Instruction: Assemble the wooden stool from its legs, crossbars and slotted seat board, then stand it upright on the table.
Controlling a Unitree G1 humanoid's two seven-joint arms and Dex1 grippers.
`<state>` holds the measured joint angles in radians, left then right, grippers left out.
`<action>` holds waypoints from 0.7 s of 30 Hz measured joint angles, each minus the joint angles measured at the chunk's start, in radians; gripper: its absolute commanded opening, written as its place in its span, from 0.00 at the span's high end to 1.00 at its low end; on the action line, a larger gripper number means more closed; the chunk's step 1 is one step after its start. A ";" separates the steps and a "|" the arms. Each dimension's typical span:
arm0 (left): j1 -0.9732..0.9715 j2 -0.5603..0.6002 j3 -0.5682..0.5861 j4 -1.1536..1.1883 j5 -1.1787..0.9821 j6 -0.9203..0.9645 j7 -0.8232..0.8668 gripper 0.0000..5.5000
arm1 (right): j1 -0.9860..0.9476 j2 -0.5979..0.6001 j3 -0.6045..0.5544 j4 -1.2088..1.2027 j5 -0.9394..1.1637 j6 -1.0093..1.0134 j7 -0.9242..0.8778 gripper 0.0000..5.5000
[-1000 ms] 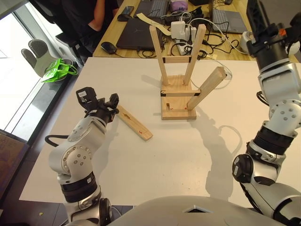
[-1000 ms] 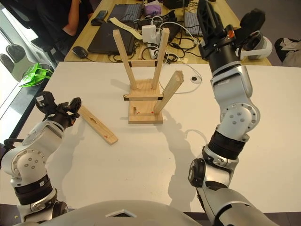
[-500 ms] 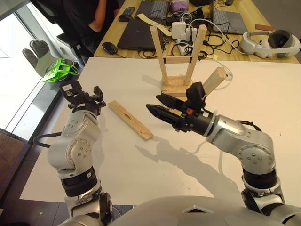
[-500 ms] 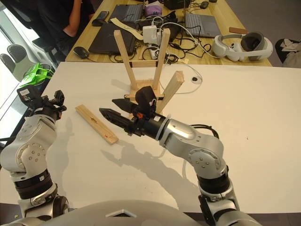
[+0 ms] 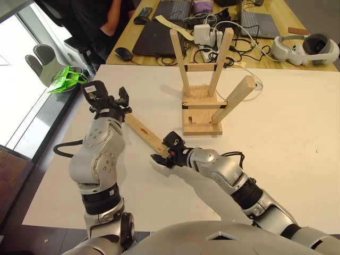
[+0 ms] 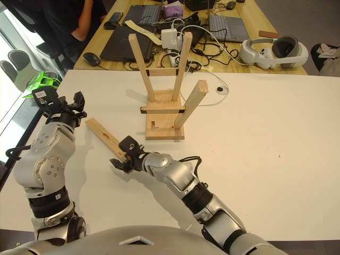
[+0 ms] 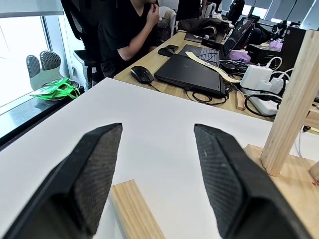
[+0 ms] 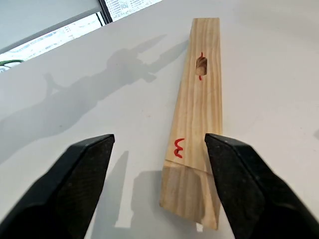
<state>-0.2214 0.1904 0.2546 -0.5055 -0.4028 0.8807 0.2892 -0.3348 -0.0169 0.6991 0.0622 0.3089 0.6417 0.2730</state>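
We see the white surface (image 5: 297, 138) carrying everything, and behind its far edge a wooden desk (image 5: 125, 42) with laptops, cables and a white headset (image 5: 307, 47). Toward the far middle of the surface lies the partly built stool (image 5: 202, 114), upside down: its seat board (image 5: 197, 126) lies flat, 2 legs (image 5: 180, 61) stand upright from it with a pale crossbar (image 5: 200, 67) joining them about halfway up, and a 3rd leg (image 5: 236, 101) leans outward to our right. Another pale crossbar (image 5: 204, 105) runs low across the board between the upright and the leaning leg. To the left of the stool, apart from it, 1 loose leg (image 5: 146, 134) lies flat on the surface at a slant; it shows a drilled hole and red pen marks on its upper face. The right gripper (image 8: 159, 138) sits low at the near end of this loose leg, released, with the wood's end between its spread fingers (image 8: 84, 184); we cannot tell whether either finger touches the wood. The left gripper (image 7: 158, 128) hangs just beyond the far end of the same leg, also released and holding nothing.
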 measured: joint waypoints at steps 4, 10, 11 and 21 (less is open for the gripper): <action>-0.003 -0.010 0.001 0.001 0.015 0.000 -0.013 0.52 | -0.050 0.025 0.007 0.079 -0.085 -0.020 0.028 0.41; -0.006 -0.024 0.009 0.000 0.022 0.000 -0.019 0.52 | -0.057 0.079 -0.071 0.190 -0.116 -0.003 0.045 0.62; -0.007 -0.025 0.011 0.000 0.024 0.000 -0.020 0.52 | -0.058 0.084 -0.084 0.198 -0.122 -0.005 0.048 0.62; -0.019 -0.052 0.047 -0.001 0.026 0.010 -0.041 0.52 | -0.053 0.094 -0.175 0.229 -0.180 -0.082 0.043 0.63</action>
<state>-0.2407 0.1382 0.3014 -0.5062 -0.3771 0.8905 0.2482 -0.3878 0.0767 0.5239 0.2915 0.1293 0.5592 0.3158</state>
